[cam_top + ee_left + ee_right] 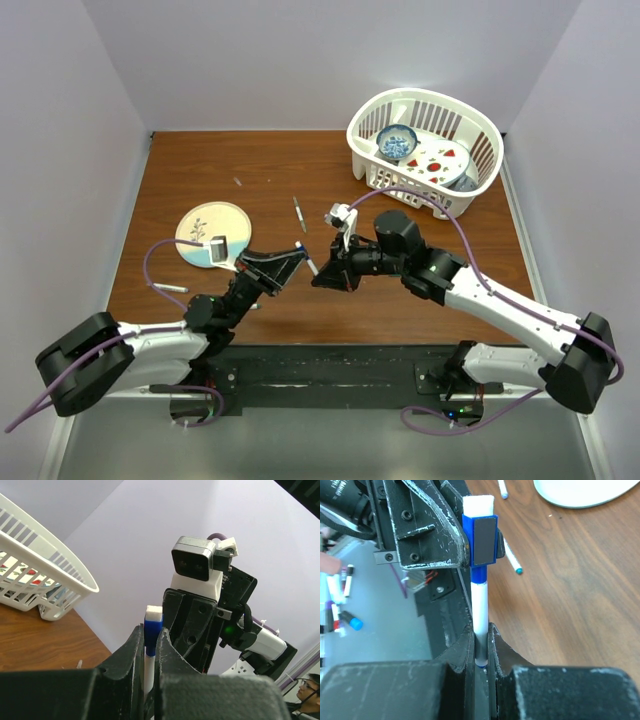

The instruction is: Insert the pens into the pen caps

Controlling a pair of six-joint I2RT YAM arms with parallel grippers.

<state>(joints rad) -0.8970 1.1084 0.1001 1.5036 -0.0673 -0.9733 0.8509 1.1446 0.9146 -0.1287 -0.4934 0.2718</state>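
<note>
Left hand (150,632) and right hand (481,630) both clamped shut on white pen (480,600), blue cap (480,540) on its end, mid-air over near-centre worktop (200,170). Risk: grips misaligned, pen bends, cap seats crooked.

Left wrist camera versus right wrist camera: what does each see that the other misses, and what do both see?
Only the left wrist view shows the white basket and the right arm's camera. Only the right wrist view shows the plate and a loose pen lying flat. Both show the wooden table and the blue cap on the white pen, with the left gripper shut on the cap and the right gripper on the barrel.
</note>
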